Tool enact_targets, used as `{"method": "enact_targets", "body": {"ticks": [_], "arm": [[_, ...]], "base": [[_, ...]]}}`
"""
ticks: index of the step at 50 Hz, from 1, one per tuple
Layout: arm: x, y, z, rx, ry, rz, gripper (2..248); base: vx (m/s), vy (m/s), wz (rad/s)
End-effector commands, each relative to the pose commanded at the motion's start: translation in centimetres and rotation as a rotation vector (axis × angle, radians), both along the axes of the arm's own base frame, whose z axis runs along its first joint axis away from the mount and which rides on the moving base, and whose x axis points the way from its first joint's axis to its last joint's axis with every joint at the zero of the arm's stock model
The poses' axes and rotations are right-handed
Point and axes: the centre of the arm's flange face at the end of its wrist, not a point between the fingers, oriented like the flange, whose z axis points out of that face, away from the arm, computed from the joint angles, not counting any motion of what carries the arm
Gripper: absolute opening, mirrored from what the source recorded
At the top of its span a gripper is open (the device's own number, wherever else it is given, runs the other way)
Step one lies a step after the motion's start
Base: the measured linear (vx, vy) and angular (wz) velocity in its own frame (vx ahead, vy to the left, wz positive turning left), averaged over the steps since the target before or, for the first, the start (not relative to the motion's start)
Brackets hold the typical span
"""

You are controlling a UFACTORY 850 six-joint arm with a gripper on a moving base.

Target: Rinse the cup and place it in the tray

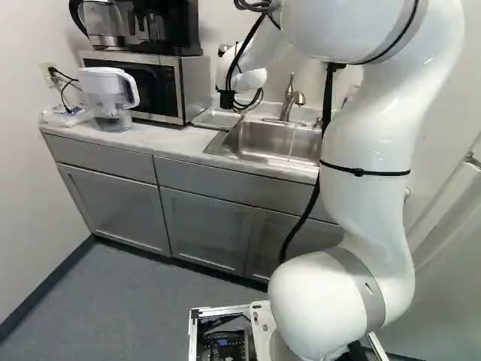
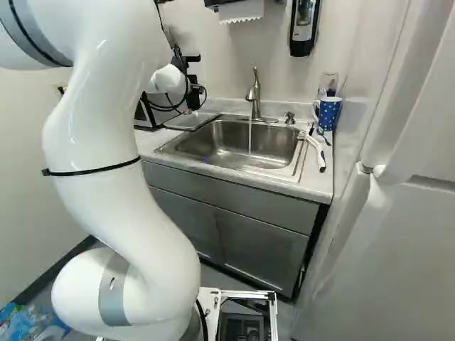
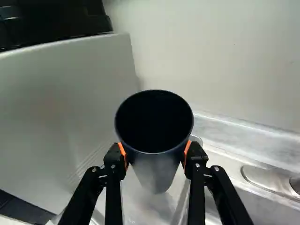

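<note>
Your pincer (image 2: 193, 98) holds one dark cup (image 3: 154, 171) between two orange pads (image 3: 123, 152) — one tray (image 2: 190, 121) below, one sink (image 2: 213, 145) beside, one faucet (image 2: 254, 95) running.

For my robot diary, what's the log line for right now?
gripper: shut on cup; spot: over tray; cup touching tray: can't tell; tap: running

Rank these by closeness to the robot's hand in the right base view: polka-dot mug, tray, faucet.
1. Tray, beneath the hand
2. Faucet, behind the sink
3. Polka-dot mug, right of the sink
</note>
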Motion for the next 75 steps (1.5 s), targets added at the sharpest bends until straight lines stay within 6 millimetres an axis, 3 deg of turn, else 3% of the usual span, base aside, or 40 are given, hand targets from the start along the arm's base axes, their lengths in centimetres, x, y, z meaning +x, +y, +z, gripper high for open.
{"method": "enact_targets", "body": {"ticks": [51, 52, 56, 57, 61, 62, 67, 68, 75], "arm": [[0.7, 0.1, -5.3, -0.014, 0.087, 0.0, 125], [0.7, 0.1, -5.3, -0.014, 0.087, 0.0, 144], [0.7, 0.1, -5.3, -0.014, 0.087, 0.0, 144], [0.7, 0.1, -5.3, -0.014, 0.087, 0.0, 177], [0.7, 0.1, -5.3, -0.014, 0.087, 0.0, 177], [0.7, 0.1, -5.3, -0.014, 0.087, 0.0, 211], [0.7, 0.1, -5.3, -0.014, 0.087, 0.0, 211], [0.7, 0.1, -5.3, -0.014, 0.087, 0.0, 245], [0.7, 0.1, -5.3, -0.014, 0.086, 0.0, 247]], "base": [[0.0, 0.0, 0.0], [0.0, 0.0, 0.0], [0.0, 0.0, 0.0], [0.0, 0.0, 0.0], [0.0, 0.0, 0.0], [0.0, 0.0, 0.0], [0.0, 0.0, 0.0], [0.0, 0.0, 0.0], [0.0, 0.0, 0.0]]}}
